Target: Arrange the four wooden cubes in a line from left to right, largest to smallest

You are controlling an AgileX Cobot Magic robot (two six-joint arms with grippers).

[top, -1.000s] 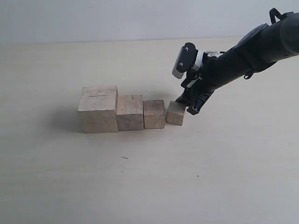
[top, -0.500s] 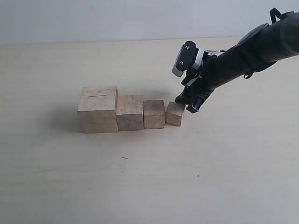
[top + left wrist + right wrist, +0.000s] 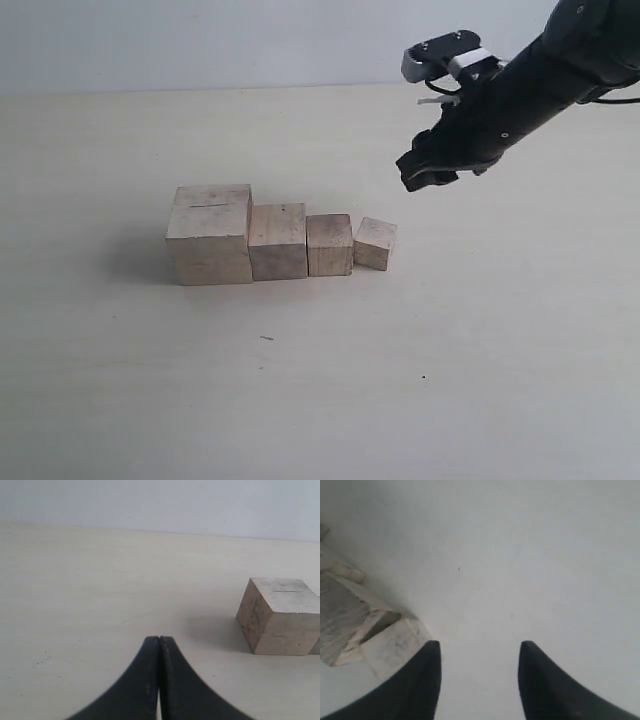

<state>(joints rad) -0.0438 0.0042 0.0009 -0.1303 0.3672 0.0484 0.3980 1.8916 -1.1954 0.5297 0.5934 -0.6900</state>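
Four pale wooden cubes stand in a row on the table, shrinking from left to right: the largest cube (image 3: 211, 235) with a thin dark slit on top, the second cube (image 3: 277, 241), the third cube (image 3: 329, 245) and the smallest cube (image 3: 375, 243). The first three touch; the smallest sits a little apart and slightly turned. My right gripper (image 3: 428, 170) hangs open above and right of the smallest cube, holding nothing. Its wrist view shows the gripper (image 3: 479, 647) over bare table with the smallest cube (image 3: 395, 645) beside one finger. My left gripper (image 3: 159, 641) is shut and empty, far from the largest cube (image 3: 280, 615).
The pale table (image 3: 320, 380) runs wide around the row, with a light wall (image 3: 250, 40) behind it. A tiny dark speck (image 3: 267, 338) lies in front of the cubes.
My right gripper has lifted up and to the right, away from the smallest cube, which stays on the table. The cubes have not moved.
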